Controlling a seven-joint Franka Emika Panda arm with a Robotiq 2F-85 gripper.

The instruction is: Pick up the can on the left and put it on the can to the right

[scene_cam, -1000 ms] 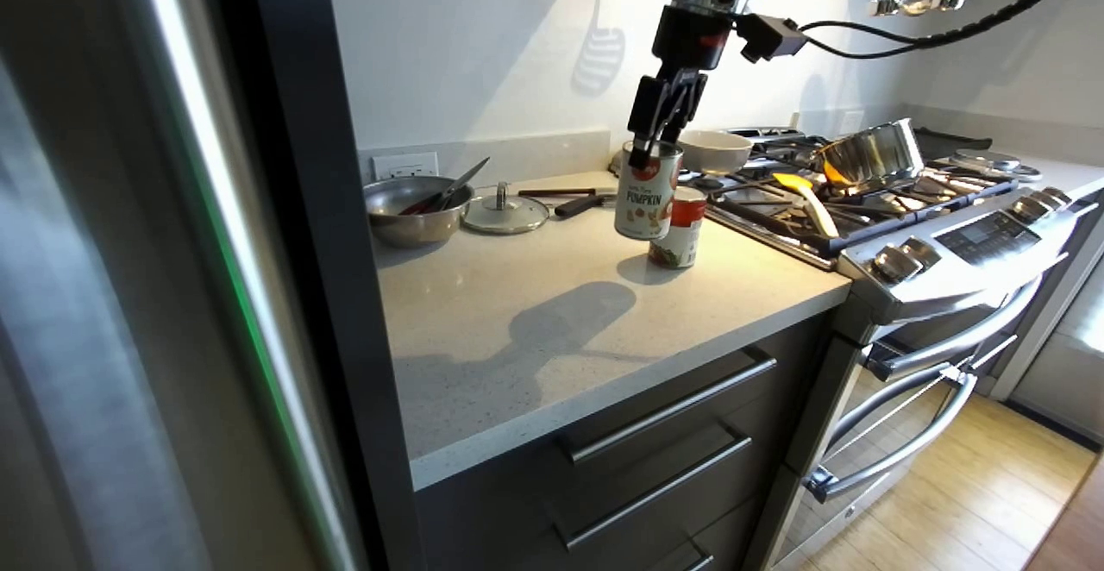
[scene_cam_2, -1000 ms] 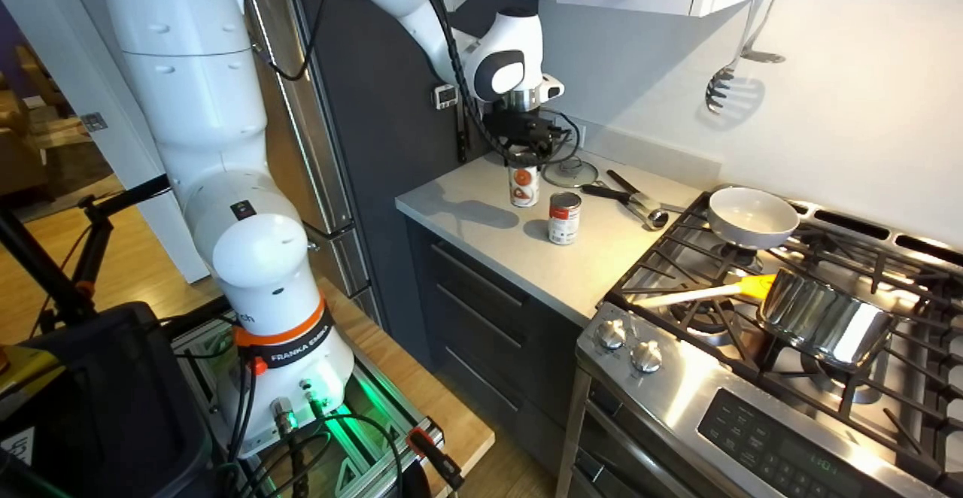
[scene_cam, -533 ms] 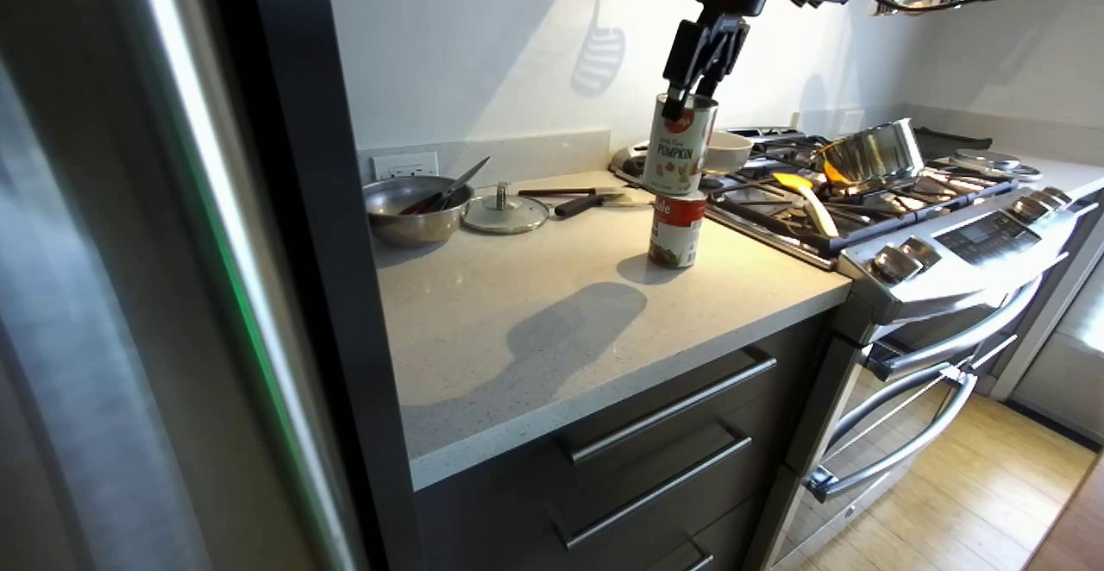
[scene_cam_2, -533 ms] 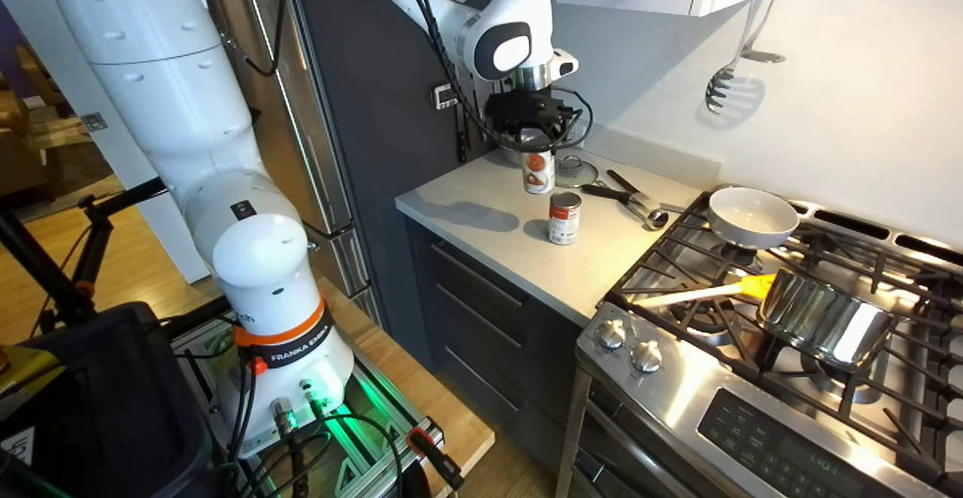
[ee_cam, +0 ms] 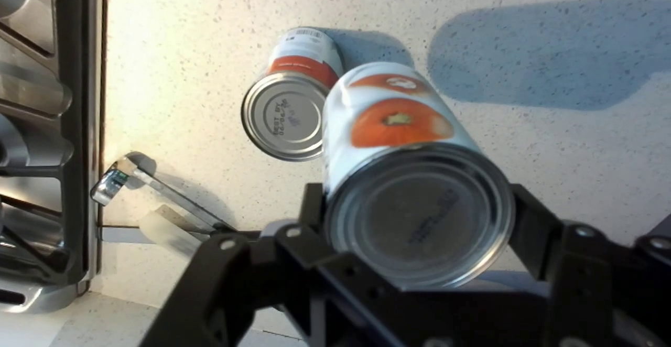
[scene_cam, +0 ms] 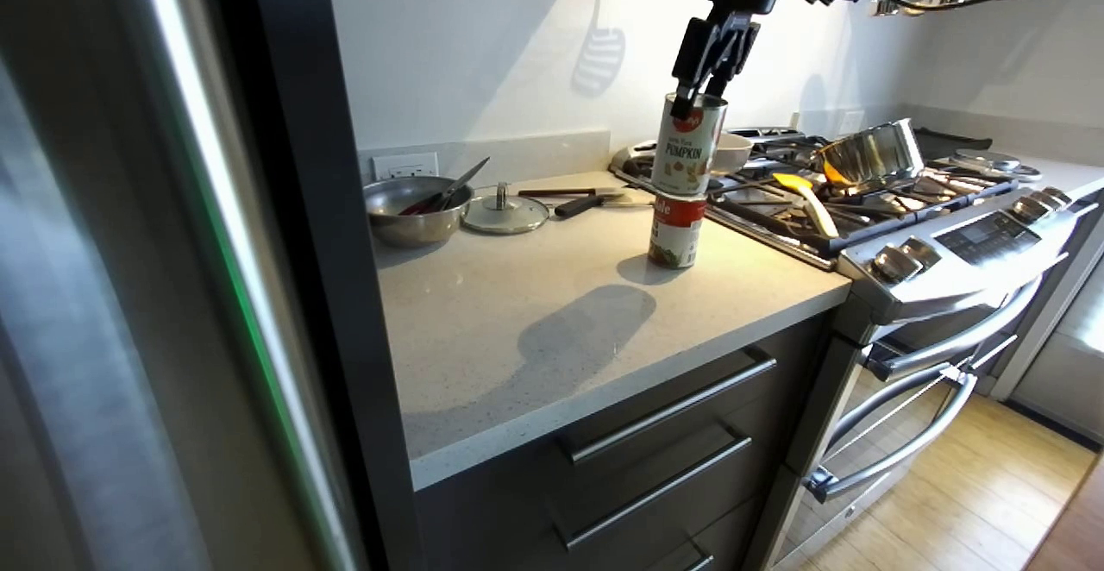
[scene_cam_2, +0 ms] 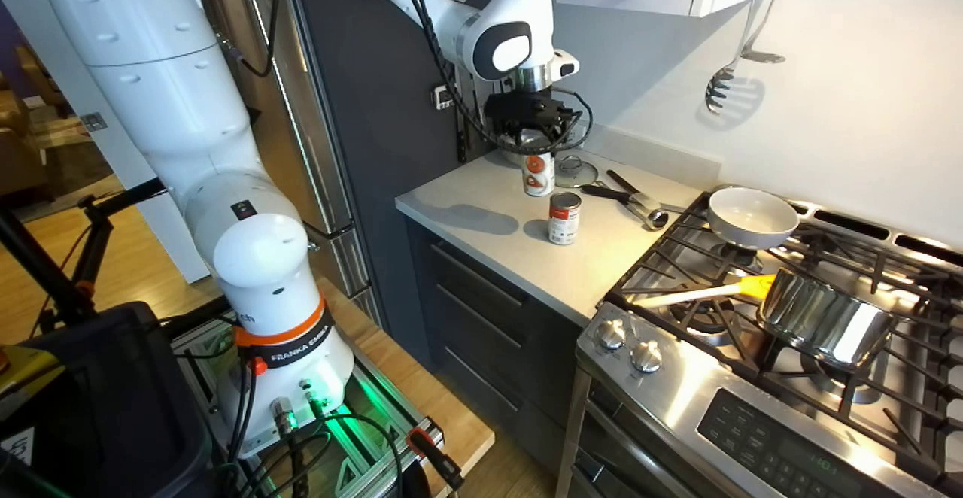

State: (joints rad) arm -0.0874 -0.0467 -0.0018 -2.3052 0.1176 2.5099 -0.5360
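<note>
"Pumpkin can [scene_cam: 684, 157] is hanging clear of the countertop [scene_cam_2: 587, 276], its long axis near upright, while the gripper [ee_cam: 417, 203] is clamping its upper end from both sides."

"And its landing spot?"

"The red-labelled can [scene_cam_2: 564, 221] is serving, standing upright on the countertop. In the wrist view it is sitting higher in frame and to frame left of the pumpkin can, the two appearing side by side rather than one above the other."

"Yet in an exterior view the red-labelled can [scene_cam: 675, 235] is looking capped, the pumpkin can's base hiding its lid."

"Line of sight is probably playing that trick: in an exterior view the pumpkin can [scene_cam_2: 539, 174] is showing beyond its target and toward frame left. The coming move is likely calling for sideways travel before lowering."

"What is escaping us?"

"The pumpkin can's underside is facing away from every view, its lid print is blurring, and the height gap between the cans is proving hard to judge."
</note>
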